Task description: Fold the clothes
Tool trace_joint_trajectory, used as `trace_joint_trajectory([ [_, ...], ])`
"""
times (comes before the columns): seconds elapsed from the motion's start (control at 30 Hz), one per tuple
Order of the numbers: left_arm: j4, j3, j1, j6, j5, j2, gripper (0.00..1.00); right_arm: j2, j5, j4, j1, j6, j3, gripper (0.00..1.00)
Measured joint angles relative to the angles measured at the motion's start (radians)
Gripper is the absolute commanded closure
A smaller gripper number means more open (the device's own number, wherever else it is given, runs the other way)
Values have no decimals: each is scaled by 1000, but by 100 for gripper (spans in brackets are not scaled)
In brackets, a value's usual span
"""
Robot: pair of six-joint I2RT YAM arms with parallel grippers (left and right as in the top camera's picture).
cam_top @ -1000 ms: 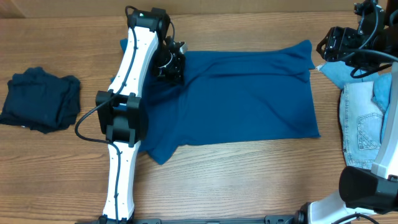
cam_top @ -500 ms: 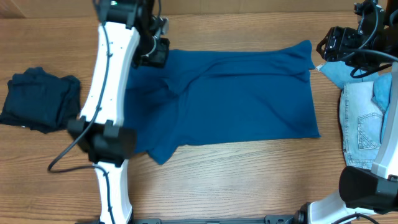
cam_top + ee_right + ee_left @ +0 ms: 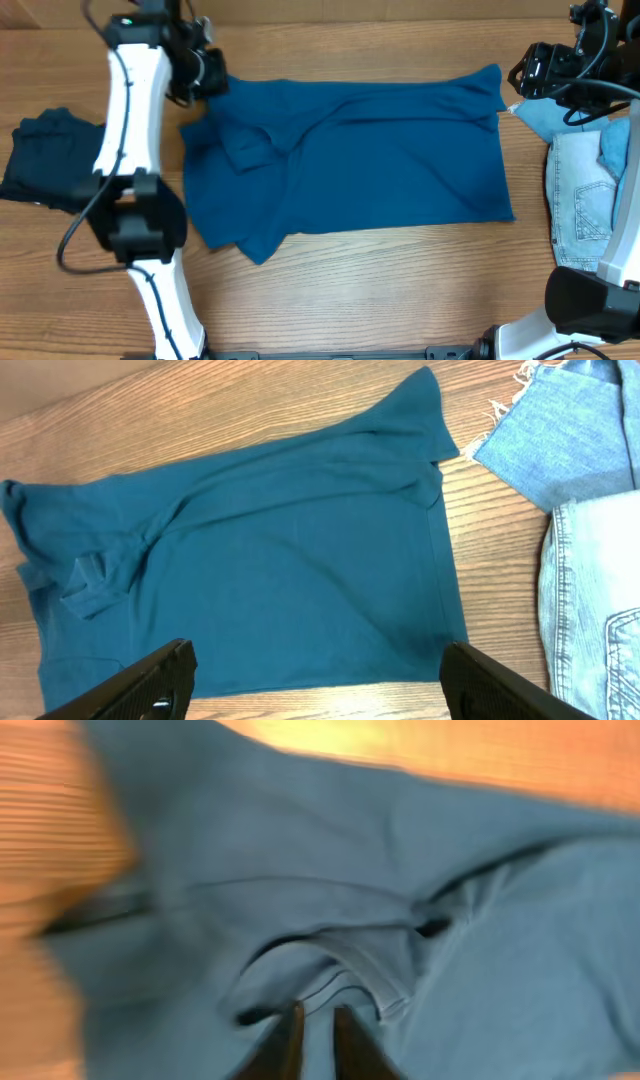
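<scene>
Though its fingers are blurred in the left wrist view, the left gripper [image 3: 318, 1040] shows them pressed almost together well above wrinkled blue cloth; whether any cloth is caught between them cannot be told. From overhead that gripper [image 3: 205, 72] sits at the upper left corner of the mid-blue garment [image 3: 370, 160], which lies spread across the middle of the table [image 3: 400, 300]. Its top edge runs from that corner to a raised point at the upper right, its right edge drops fairly straight, and its bottom edge sags into a flap at the lower left. A small crumpled fold sits near the upper left.

Bare wood fills most of the lower band of the frame below the garment. A narrow strip of wood separates its right edge from the pale denim pieces [image 3: 585, 200] at the right border. The dark navy garment [image 3: 40, 165] lies bunched at the far left, with the left arm crossing between it and the blue one. The right gripper [image 3: 535, 72] hangs at the upper right, its fingers [image 3: 160, 680] spread wide with nothing between them.
</scene>
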Motion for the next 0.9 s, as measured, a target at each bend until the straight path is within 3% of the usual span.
trace_joint_trajectory([
  [0.27, 97, -13, -111, 103, 73, 162, 96, 5, 0, 0, 0, 0, -9, 18],
  [0.7, -311, -8, -265, 188, 134, 185, 96, 6, 0, -2, 0, 0, -9, 19],
  [0.83, -307, 30, -318, 190, 125, 179, 96, 6, 0, -2, 0, 0, -9, 19],
  [0.9, -258, 55, -326, 152, 58, 142, 90, 6, 0, -3, 0, 0, -9, 19],
])
